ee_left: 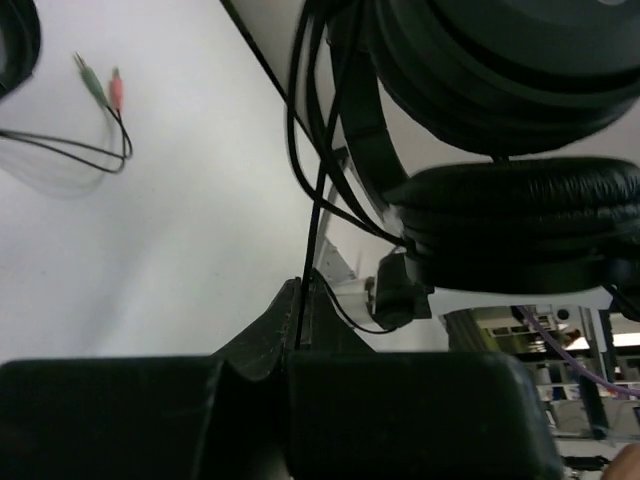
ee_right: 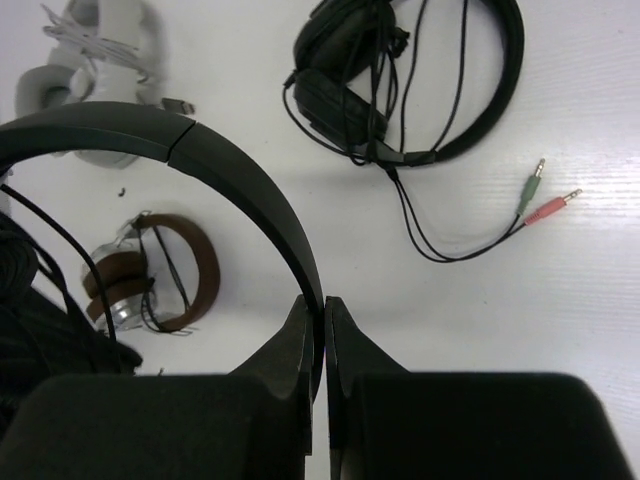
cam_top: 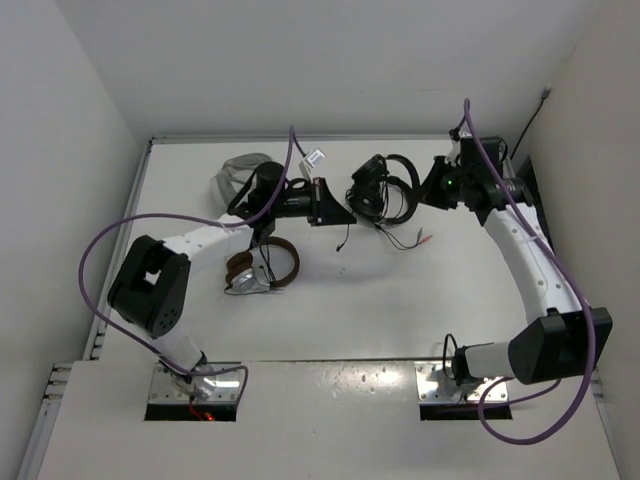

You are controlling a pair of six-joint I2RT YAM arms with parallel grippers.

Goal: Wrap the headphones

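Up by the back edge of the table (cam_top: 400, 310), w/ bare top open toward the bases, both arms stretched fwd. R gripper (ee_right: 322, 308) pinched the headphones (ee_right: 235, 170) by the headband, off the surface; L gripper (ee_left: 300, 295) clamped their cable (ee_left: 312, 220).

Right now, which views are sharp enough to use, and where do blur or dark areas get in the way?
Top external: evenly lit, soft shadows, sharp enough. Left wrist: the headphones crowd the lens, dark and blurred; the left hand is a featureless black mass. Right wrist: the table and the bulkier headphones are crisp, but the right hand, shut on the headband, is underexposed.
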